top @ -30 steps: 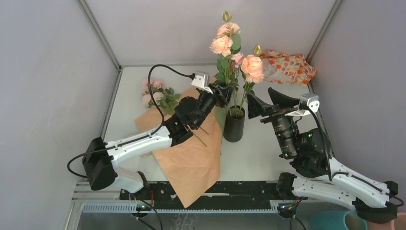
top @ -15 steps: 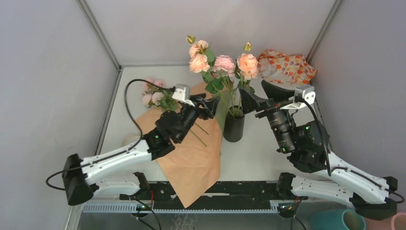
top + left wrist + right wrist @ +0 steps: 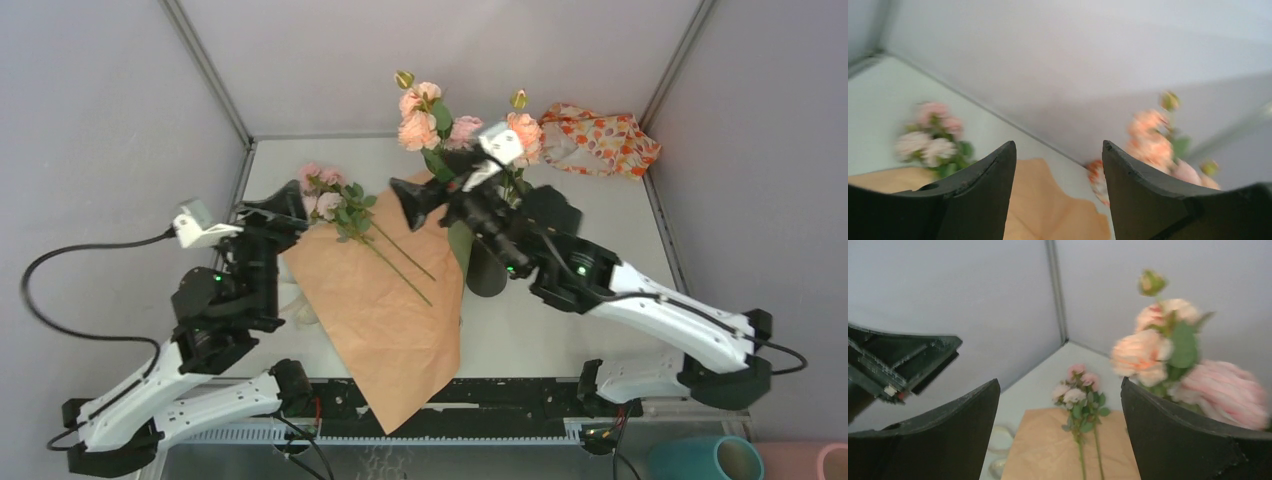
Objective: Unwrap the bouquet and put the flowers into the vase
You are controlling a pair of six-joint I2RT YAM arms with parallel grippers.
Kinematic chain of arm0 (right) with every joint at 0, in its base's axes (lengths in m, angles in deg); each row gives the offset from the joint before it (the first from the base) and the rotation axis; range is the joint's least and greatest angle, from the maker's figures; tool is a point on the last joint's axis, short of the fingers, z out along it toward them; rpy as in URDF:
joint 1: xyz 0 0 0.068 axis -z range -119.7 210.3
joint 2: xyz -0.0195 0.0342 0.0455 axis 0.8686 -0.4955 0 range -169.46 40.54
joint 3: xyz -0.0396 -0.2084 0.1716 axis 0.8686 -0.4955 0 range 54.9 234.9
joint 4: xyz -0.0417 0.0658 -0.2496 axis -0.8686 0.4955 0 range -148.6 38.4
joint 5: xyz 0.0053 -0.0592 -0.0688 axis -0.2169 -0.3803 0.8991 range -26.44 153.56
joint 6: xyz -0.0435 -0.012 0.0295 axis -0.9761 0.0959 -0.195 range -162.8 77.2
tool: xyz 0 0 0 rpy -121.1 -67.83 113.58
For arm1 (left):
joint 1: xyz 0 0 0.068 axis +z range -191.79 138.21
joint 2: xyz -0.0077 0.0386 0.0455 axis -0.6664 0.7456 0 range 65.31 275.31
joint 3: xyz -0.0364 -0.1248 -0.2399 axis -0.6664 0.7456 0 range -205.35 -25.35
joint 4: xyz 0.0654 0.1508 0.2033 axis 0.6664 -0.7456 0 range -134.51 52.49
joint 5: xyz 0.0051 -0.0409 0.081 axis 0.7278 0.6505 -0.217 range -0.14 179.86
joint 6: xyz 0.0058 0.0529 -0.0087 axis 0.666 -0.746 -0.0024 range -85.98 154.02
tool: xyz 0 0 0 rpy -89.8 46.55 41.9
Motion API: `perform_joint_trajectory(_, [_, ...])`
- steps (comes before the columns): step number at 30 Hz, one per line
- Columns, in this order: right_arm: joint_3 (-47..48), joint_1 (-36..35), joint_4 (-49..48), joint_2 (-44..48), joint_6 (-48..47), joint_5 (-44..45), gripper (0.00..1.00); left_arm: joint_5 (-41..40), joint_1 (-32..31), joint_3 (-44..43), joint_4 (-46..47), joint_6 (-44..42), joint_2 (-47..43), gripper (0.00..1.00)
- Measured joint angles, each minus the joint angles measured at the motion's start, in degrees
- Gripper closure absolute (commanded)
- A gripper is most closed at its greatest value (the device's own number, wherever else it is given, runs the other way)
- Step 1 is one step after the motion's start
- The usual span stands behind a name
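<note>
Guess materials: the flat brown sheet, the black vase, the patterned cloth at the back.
Brown sheet: paper, likely kraft; matte, lies flat with crisp edges and faint creases.
Black vase: matte, no glare; ceramic or plastic, cannot tell which.
Patterned cloth: soft fabric, crumpled into folds, with an orange-and-white print.

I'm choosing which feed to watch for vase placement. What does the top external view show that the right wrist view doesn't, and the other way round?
Only the top external view: the black vase, partly hidden behind the right arm, the patterned cloth and the teal cylinder.
Only the right wrist view: the right gripper seen from behind, jaws open with nothing between them.
Both: the loose rose stems lying on the brown paper, the upright roses, and the left gripper, open.
</note>
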Motion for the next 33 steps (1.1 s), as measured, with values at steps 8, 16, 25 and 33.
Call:
perform_joint_trajectory(8, [32.79, -0.37, 27.34, -27.32, 6.29, -15.28, 0.1, -23.76, 0.0, -7.61, -19.69, 4.57, -5.22, 0.32])
perform_joint_trajectory(16, [44.81, 1.81, 45.13, -48.81, 13.9, -33.94, 0.31, -28.74, 0.0, -7.82, -26.53, 6.47, -13.03, 0.32])
perform_joint_trajectory(25, [47.8, 7.89, 52.83, -61.79, 19.06, -40.28, 0.35, -29.55, 0.0, -7.39, -29.29, 7.58, -13.51, 0.32])
perform_joint_trajectory(33, [47.8, 9.9, 53.4, -66.9, 19.87, -36.87, 0.39, -29.7, 0.0, -7.08, -31.71, 9.7, -10.91, 0.32])
